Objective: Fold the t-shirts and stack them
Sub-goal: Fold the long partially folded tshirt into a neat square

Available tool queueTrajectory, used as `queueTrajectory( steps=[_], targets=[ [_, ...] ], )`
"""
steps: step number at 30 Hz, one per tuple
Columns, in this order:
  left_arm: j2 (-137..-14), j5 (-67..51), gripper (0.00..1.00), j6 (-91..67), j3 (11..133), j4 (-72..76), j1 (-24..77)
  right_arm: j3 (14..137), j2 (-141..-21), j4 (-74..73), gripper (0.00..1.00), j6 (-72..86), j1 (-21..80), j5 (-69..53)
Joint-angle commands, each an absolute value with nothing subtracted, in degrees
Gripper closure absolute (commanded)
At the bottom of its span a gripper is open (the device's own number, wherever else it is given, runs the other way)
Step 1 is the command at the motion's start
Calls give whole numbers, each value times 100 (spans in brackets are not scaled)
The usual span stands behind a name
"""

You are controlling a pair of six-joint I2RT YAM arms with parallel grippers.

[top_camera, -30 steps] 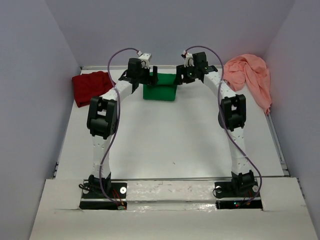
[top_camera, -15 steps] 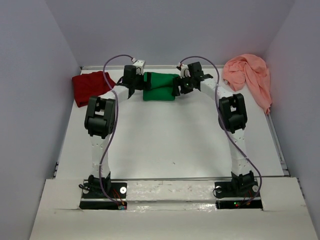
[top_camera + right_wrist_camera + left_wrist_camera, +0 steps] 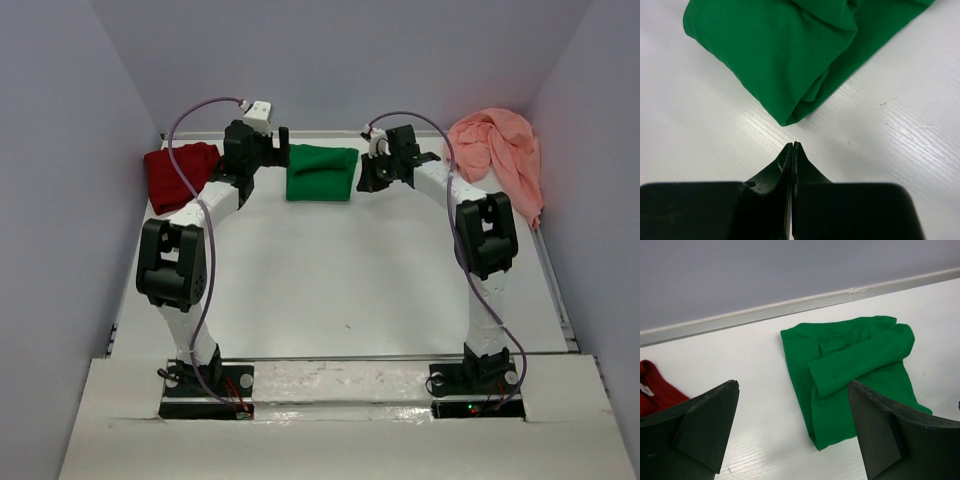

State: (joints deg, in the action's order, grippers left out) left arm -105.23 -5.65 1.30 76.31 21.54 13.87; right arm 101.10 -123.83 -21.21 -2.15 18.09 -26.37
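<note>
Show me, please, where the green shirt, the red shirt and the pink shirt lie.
Green shirt (image 3: 321, 173): top view, centre of the folded cloth.
Red shirt (image 3: 176, 176): top view, middle of its visible part.
Pink shirt (image 3: 495, 150): top view, middle of the crumpled heap.

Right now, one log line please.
left tool open | right tool shut, empty | green t-shirt folded, ungripped | dark red t-shirt, salmon-pink t-shirt unstacked

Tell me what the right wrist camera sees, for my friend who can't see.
A folded green t-shirt lies on a white table, filling the top of the picture. Below it, the right claw is shut and empty, its black tips pointing at the shirt's nearest corner without touching it.
</note>
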Motion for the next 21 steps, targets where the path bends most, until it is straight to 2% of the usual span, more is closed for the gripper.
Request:
queueTrajectory(
  steps=[1, 3, 9, 21],
  targets=[
    [-10388, -1018, 1, 106, 7593, 2374, 1397, 10019, -12050, -1810, 100, -220, 1819, -2707],
    [-10599, -1447, 1, 35, 7699, 2101, 1424, 10063, -12041, -1819, 100, -202, 1819, -2829],
    [-11013, -1678, 1, -202, 7814, 1846, 1564, 10792, -12462, -1828, 100, -18, 1872, -3199],
    [-10503, -1660, 1, -114, 7093, 2127, 1573, 12831, -13869, -2320, 100, -18, 1986, -3024]
  ],
)
